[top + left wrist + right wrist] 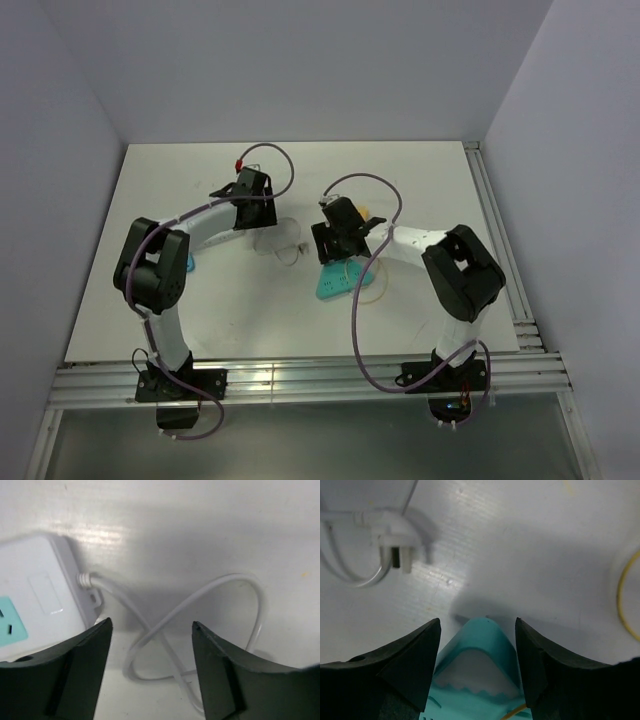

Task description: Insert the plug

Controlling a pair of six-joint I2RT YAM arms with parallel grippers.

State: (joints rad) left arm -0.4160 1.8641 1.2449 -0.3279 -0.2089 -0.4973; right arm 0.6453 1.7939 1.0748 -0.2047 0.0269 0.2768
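Both your pincers are spread and empty. The left gripper (151, 625) hangs over the loop of white cable (200, 597), just beside the end of the power strip (45, 590). The right gripper (477, 622) straddles the tip of a teal device (477, 650).

The plug (395, 542) lies flat near the middle of the worktop, apart from both grippers and on the left-edge side of the right gripper, with its prongs pointing toward the near edge.

Here is what I judge could go wrong:
- The plug lies on its side. If you pinch it as it lies, the prongs may end up crooked to the socket and jam on the strip's face.
- The cable crosses itself under your left fingers. Close there and you catch cord instead of the strip, or drag the plug away.
- Nothing seems to pin the strip down. If you push the prongs in without bracing it, the strip will probably slide.
- A yellow cable (621, 595) curls near the teal device. A low sweep by the right arm could snag it.

The table (430, 190) is matte white with a faint ribbed grain and looks slippery for light plastic. Metal rails run along its near and right edges. Plain pale walls close in the left, far and right sides, under even lighting with soft shadows.
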